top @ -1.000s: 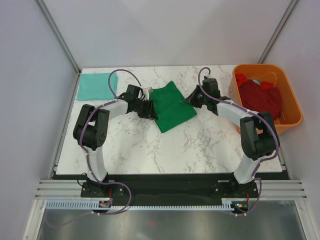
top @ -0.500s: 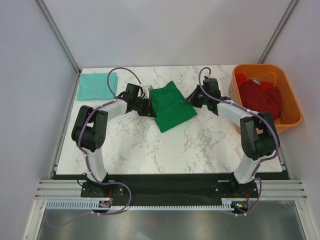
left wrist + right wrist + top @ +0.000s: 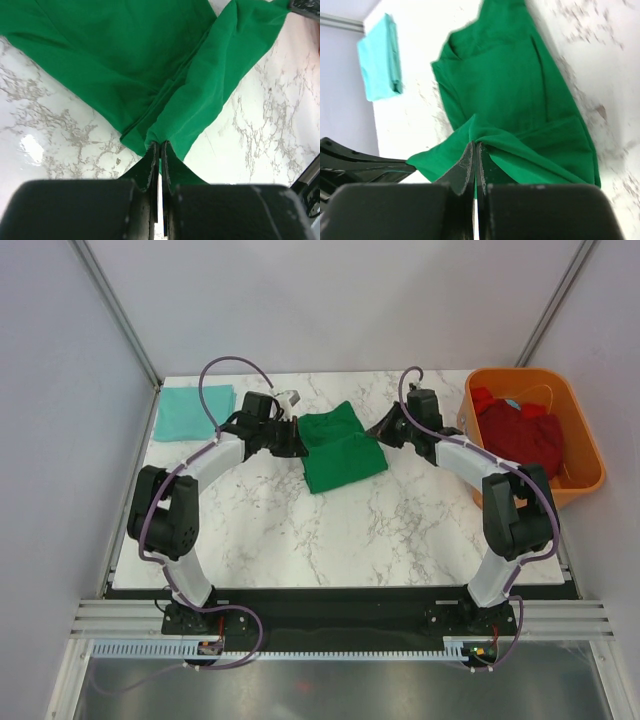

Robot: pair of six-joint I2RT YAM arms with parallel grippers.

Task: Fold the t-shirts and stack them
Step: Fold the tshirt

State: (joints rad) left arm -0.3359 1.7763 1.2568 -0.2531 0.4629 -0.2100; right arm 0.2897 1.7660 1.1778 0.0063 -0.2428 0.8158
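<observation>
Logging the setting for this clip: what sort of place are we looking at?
Probably a lab robot cell, not a home: plain grey wall panels enclose a marble-patterned table, two robot arms are mounted at its near edge, and an orange tub holds dark red t-shirts.

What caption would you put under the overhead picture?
The left gripper and right gripper pinch opposite sides of the dark green t-shirt on the marble table.

One dark green t-shirt (image 3: 340, 448), one pale teal t-shirt (image 3: 190, 412), one orange tub (image 3: 520, 375), a red shirt heap (image 3: 520, 435) I cannot count.
</observation>
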